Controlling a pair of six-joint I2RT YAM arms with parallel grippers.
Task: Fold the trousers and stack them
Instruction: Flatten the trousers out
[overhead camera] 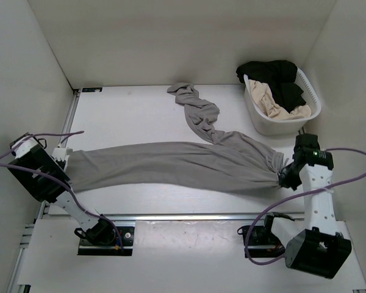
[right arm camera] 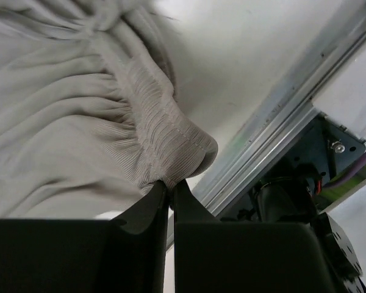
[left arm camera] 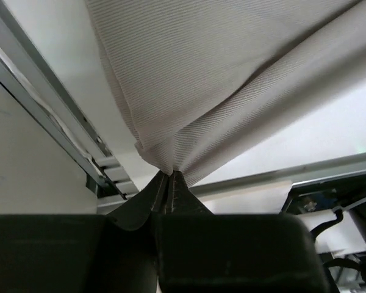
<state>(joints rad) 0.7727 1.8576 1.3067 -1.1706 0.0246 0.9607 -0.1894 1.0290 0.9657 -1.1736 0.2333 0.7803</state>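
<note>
Matt, finely ribbed grey cloth trousers [overhead camera: 171,162]

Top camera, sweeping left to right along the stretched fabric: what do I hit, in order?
left gripper → trousers → right gripper

text: none legible — labels: none — numbers: none
</note>
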